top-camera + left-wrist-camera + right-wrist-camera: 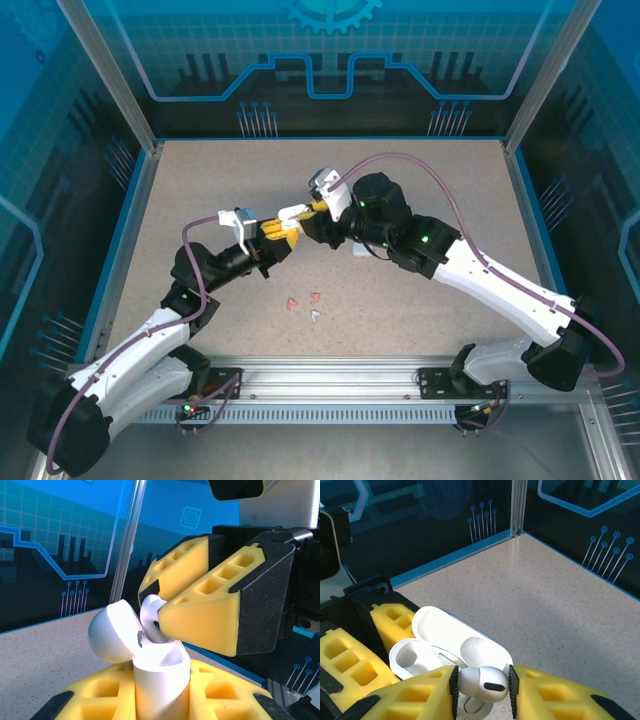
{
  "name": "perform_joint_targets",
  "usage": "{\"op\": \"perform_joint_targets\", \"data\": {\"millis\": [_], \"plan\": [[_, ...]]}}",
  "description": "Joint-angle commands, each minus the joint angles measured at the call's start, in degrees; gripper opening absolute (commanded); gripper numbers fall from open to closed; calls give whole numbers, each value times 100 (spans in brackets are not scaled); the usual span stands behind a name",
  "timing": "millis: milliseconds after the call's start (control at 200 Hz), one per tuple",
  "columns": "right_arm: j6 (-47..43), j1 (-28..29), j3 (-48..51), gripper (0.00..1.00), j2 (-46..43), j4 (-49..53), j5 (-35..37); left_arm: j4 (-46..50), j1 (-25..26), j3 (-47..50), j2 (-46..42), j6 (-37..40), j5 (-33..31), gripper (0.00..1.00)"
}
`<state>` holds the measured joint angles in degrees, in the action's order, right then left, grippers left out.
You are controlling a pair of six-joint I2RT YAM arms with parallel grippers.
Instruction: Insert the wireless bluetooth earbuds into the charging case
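Overhead, the left hand [272,238] and the right hand [306,210] meet tip to tip near the middle of the bench [450,180], slightly toward its left edge. What they carry is too small to read at this scale. Three loose earbuds [316,298], two salmon-red and one pale, lie well apart from the hands, toward the near edge. The left wrist view supplies the grip: the left hand's yellow fingers [95,700] press on either side of the white charging case [161,680], which stands upright with its lid [111,632] hinged open and tilted back. The right hand pinches a white earbud [150,612] at the case's open mouth. The right wrist view looks down on the same earbud, its rounded head clamped between both fingertips, and exposes an empty well inside the case. Whether the stem has entered a well cannot be told.
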<state>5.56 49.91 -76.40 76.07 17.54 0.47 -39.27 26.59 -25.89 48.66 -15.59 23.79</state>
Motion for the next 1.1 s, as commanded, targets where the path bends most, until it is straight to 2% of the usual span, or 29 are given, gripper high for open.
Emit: {"op": "perform_joint_targets", "data": {"millis": [0,350,510,765,910,1096], "plan": [[326,-143,-74,37,-120,188,-438,-226,48,-48,-46,-40,-106,0],[1030,-625,-54,59,-442,-237,-1450,-227,48,-30,-33,30,-76,0],[1189,-769,107,68,-660,-337,-1577,-256,48,-17,-31,41,-68,0],[1068,-825,12,63,-540,432,-1237,-373,55,-7,-32,39,-7,0],[1105,-821,16,55,-379,556,-1184,-384,53,-26,-32,30,11,0],[1122,-815,46,52,-263,588,-1220,-364,50,-30,-45,30,3,0]]}}
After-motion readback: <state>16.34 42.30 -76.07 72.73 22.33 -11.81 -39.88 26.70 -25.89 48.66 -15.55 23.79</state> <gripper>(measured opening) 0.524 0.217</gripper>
